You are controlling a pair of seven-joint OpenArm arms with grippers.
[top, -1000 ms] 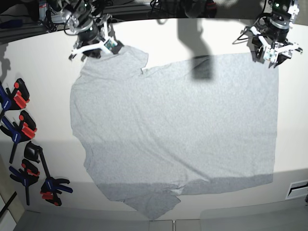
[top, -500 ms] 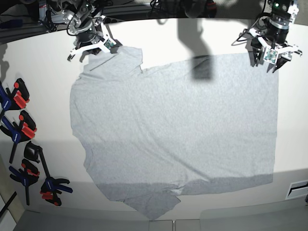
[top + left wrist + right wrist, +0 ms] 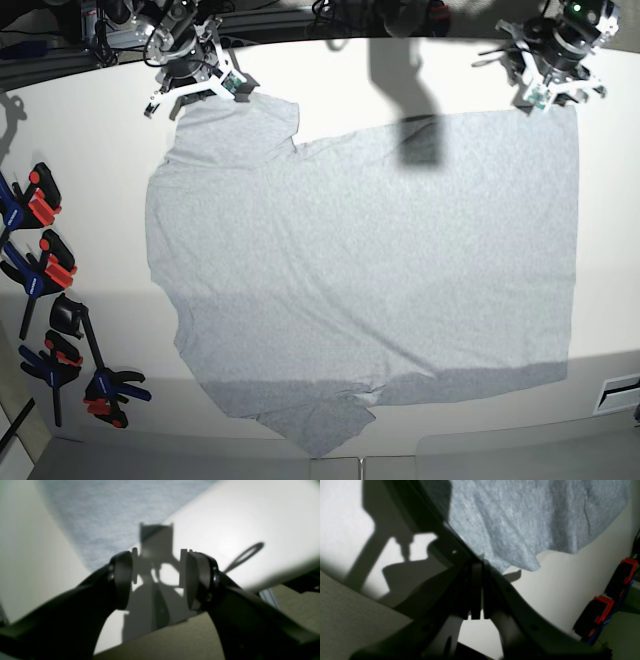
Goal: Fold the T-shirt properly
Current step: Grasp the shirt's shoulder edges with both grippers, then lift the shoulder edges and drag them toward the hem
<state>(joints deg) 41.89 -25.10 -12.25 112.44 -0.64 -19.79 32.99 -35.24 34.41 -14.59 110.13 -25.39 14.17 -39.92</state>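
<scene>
Lay spread flat and plain side up on the white table (image 3: 90, 330): the grey T-shirt (image 3: 370, 270), filling most of the top. One sleeve pointed to the far left corner, the other hung near the front edge.

Right gripper (image 3: 196, 92): sat at the far left of the base view, right at the tip of that far sleeve. Fingers pressed tight together, no gap. In the right wrist view (image 3: 477, 590) the sleeve's edge came right up to the closed tips, but could not tell if any cloth was pinched between them. Arm reached in from the back edge, tool tilted down toward the table.

Left gripper (image 3: 552, 82): sat at the far right of the base view, just beyond the shirt's far right corner. Fingers spread apart with nothing between them. In the left wrist view (image 3: 156, 580) only bare table and the tool's own shadow showed in the gap; grey cloth lay further off, not touching. Arm also came in from the back edge.

Along the left side of the table: a row of clamps (image 3: 45, 270), black with red and blue, well apart from the shirt.
</scene>
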